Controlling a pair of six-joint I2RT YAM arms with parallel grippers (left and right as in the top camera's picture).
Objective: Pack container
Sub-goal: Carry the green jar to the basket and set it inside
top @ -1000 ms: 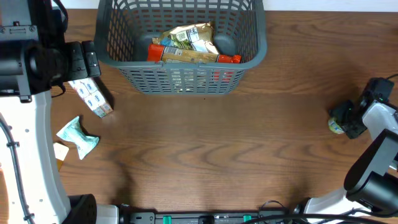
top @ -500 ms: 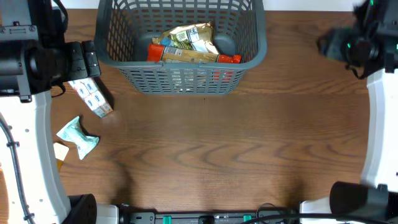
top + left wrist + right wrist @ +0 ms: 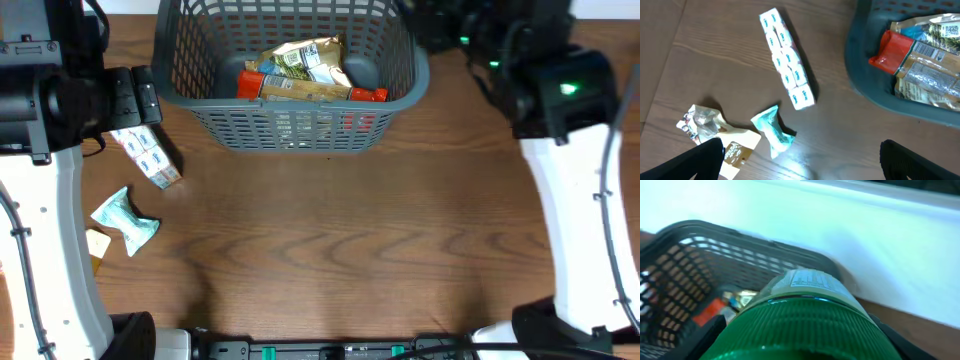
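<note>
Ana: Where does the basket [image 3: 400,90] lie from the loaded arm?

Ben: Seen from overhead, it sits at the 12 o'clock edge of the surface [image 3: 330,240], with its long axis running 9 to 3. The right gripper [image 3: 432,28] hangs at the basket's 2 o'clock corner, about at the rim. The open interior therefore lies toward 9 o'clock from it — a short reach inward, by his judgement.

Ana: What is it carrying?

Ben: A jar [image 3: 800,315] with a green ribbed lid. In the wrist view the jar fills the space between the fingers, so the gripper looks clamped on it. Several packets [image 3: 300,65] lie on the basket floor.

Ana: And the left gripper [image 3: 802,160]?

Ben: Spread wide and empty, just outside the basket's 9 o'clock wall, above a white box [image 3: 786,57]. A teal packet [image 3: 771,131] and a crumpled wrapper [image 3: 715,132] lie toward 7 o'clock of that box — not yet packed.

Ana: So the right arm is the one placed for the drop.
</note>
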